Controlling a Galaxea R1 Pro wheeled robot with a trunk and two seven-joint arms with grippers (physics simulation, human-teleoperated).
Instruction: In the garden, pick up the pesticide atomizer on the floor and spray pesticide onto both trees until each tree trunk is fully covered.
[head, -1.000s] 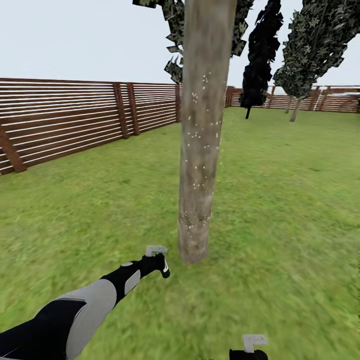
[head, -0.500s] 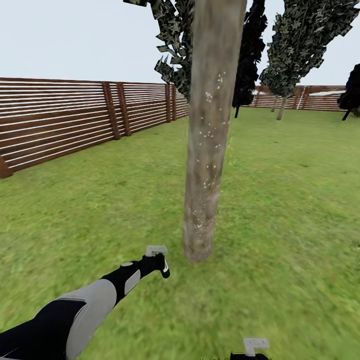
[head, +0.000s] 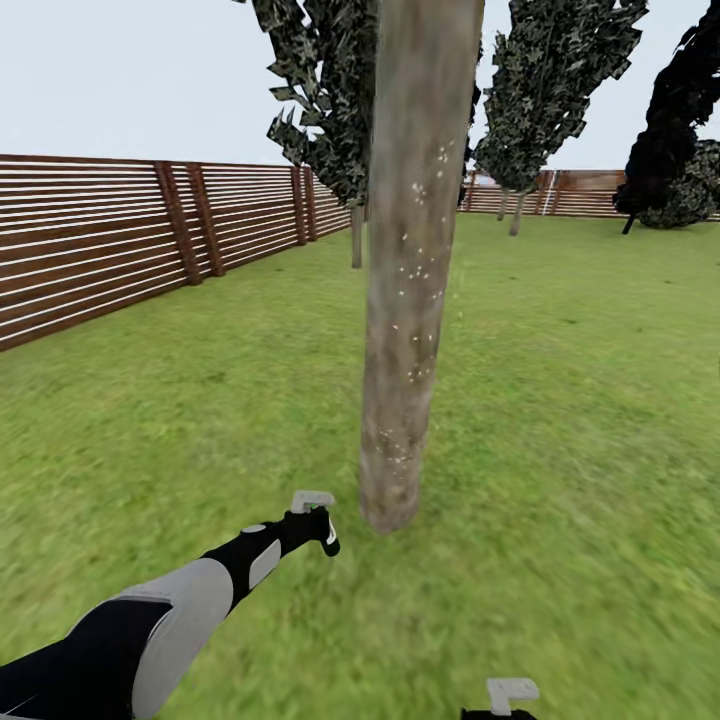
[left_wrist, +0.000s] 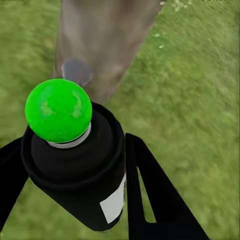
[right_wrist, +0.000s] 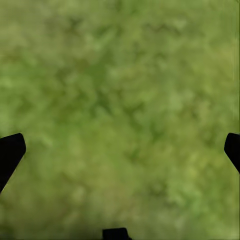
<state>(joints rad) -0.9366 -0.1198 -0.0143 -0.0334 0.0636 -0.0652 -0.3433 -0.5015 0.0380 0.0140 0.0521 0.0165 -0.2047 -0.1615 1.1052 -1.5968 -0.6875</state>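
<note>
A thick grey-brown tree trunk (head: 405, 300), dotted with tiny white specks, rises from the lawn straight ahead of me in the head view. Just short of its base, my left gripper (head: 314, 522) is shut on the pesticide atomizer (head: 329, 537). In the left wrist view the atomizer (left_wrist: 80, 165) is a black bottle with a whitish label and a bright green round top, held between the two black fingers (left_wrist: 150, 195) and facing the trunk (left_wrist: 105, 35). Low in the head view my right gripper (head: 505, 703) is over grass. In the right wrist view the right gripper (right_wrist: 120, 150) is open and holds nothing.
A brown slatted fence (head: 90, 250) runs along the left and across the back. Behind the trunk stand leafy trees (head: 545, 80) and, at the right edge, a dark narrow tree (head: 670, 130). Green lawn (head: 580, 400) spreads all round.
The whole head view has shifted: fence and background trees slid left while the near trunk stayed central. Both arms keep the same places in the picture, the left still shut on the atomizer.
</note>
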